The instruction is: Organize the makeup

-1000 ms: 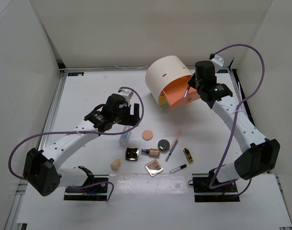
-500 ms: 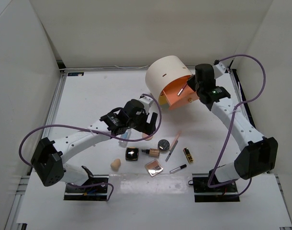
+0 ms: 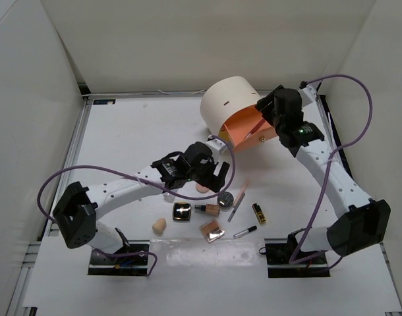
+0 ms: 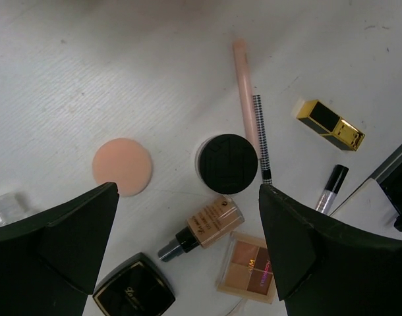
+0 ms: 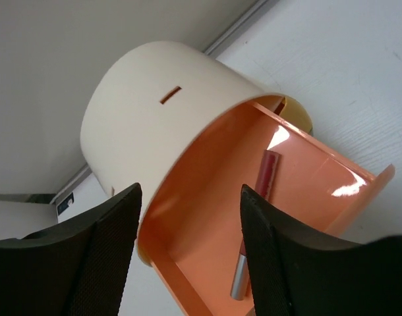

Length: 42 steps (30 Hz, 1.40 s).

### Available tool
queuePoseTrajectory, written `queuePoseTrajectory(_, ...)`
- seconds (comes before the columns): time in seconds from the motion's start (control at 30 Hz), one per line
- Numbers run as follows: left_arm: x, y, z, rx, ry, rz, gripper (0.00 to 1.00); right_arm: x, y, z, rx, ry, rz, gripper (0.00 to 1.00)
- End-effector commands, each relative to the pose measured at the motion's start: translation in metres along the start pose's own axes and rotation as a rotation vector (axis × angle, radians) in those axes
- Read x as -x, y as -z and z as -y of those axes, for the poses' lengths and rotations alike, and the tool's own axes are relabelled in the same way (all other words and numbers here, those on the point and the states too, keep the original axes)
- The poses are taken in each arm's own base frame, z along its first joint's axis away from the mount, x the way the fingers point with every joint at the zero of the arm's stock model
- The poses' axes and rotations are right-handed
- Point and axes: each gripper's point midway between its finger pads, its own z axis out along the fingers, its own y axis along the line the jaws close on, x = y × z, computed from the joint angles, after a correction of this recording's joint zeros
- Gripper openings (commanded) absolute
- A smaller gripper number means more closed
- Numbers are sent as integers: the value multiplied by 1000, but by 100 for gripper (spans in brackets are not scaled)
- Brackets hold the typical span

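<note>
The makeup lies in a cluster on the white table. My left gripper (image 4: 188,191) hovers open above it, holding nothing (image 3: 207,176). Beneath it are a peach puff (image 4: 122,166), round black compact (image 4: 227,163), foundation bottle (image 4: 204,227), black square compact (image 4: 134,289), palette (image 4: 250,266), pink slim tube (image 4: 242,85) and gold lipstick (image 4: 331,124). A beige egg sponge (image 3: 159,226) lies nearer the front. My right gripper (image 5: 189,197) is open over the orange drawer (image 5: 300,204). A red tube (image 5: 267,170) lies inside that drawer.
The cream cylinder box (image 3: 230,102) stands at the back right with its drawer (image 3: 244,128) pulled out. A clear little bottle (image 4: 3,207) sits at the left finger's edge. A checked pencil (image 4: 260,138) and a clear gloss tube (image 4: 331,187) lie among the cosmetics.
My right gripper has opened and the red tube now lies in the drawer. The left arm has swung right, from beside the clear bottle to over the cosmetics cluster.
</note>
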Motion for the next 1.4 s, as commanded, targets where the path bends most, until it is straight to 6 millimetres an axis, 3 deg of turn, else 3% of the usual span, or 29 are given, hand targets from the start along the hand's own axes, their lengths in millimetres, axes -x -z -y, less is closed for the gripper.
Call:
queuePoseTrajectory(0.0, 19, 0, 22, -33, -51, 51, 98, 54, 34, -35, 119, 68, 107, 66)
queuePoseTrajectory(0.1, 9, -7, 45, -66, -106, 23, 93, 71, 55, -28, 97, 144, 128, 66)
queuePoseTrajectory(0.17, 7, -9, 69, -102, -150, 16, 91, 74, 71, -9, 53, 159, 126, 66)
queuePoseTrajectory(0.2, 1, -16, 82, -117, -179, -2, 90, 69, 71, 10, 7, 170, 116, 66)
queuePoseTrajectory(0.3, -8, -38, 91, -99, -209, -24, 85, 54, 87, 50, -50, 157, 86, 66)
queuePoseTrajectory(0.4, -3, -59, 93, -56, -173, 0, 81, 49, 106, 75, -96, 153, 76, 65)
queuePoseTrajectory(0.47, -4, -78, 93, -22, -156, 27, 73, 47, 115, 86, -122, 152, 76, 65)
queuePoseTrajectory(0.57, -5, -101, 87, 36, -143, 65, 63, 48, 125, 95, -132, 144, 88, 65)
queuePoseTrajectory(0.83, -13, -144, 77, 125, -159, 104, 68, 45, 136, 102, -137, 158, 71, 64)
queuePoseTrajectory(0.97, -19, -153, 70, 156, -140, 109, 68, 41, 138, 104, -132, 158, 63, 64)
queuePoseTrajectory(1.0, -10, -156, 72, 150, -126, 143, 68, 42, 139, 106, -137, 158, 66, 65)
queuePoseTrajectory(1.17, -23, -171, 71, 142, -113, 103, 66, 43, 141, 106, -133, 150, 70, 64)
queuePoseTrajectory(1.37, -38, -178, 62, 181, -91, 53, 38, 39, 142, 108, -130, 154, 63, 64)
